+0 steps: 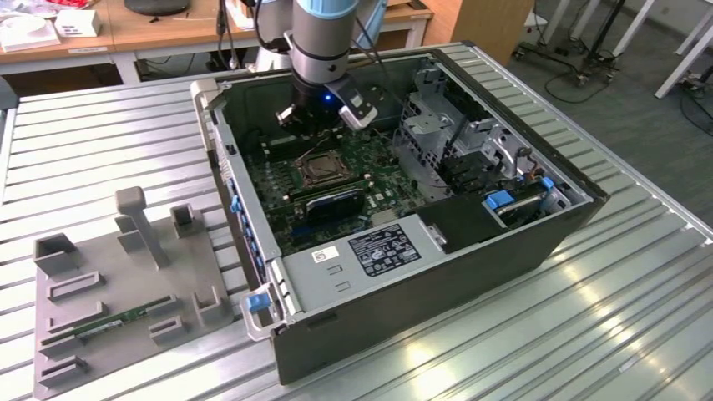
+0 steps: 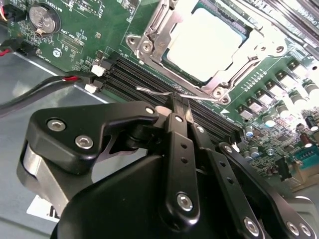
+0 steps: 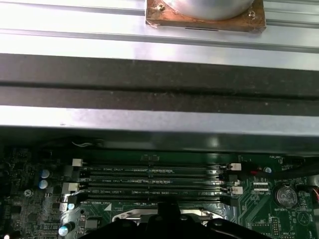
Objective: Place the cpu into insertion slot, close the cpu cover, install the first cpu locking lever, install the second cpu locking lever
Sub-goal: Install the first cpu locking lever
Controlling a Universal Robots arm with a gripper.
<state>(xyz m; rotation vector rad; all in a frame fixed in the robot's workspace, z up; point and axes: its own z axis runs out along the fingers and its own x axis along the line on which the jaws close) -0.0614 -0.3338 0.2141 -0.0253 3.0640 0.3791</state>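
Ribbed metal surface (image 1: 112,134) is carrying the open computer case (image 1: 446,276).
Gripper (image 2: 178,102) is pinching a thin locking lever (image 2: 164,92) beside the cpu (image 2: 207,45); the wire looks liable to slip free and spring back.

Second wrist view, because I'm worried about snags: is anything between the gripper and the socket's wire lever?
Nothing visible. The gripper is closed on the wire lever, right beside the memory slots.

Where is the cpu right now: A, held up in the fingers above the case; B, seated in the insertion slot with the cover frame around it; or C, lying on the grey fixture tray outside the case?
B: in the second wrist view the cpu lies flat in the insertion slot, the cpu cover framing it.
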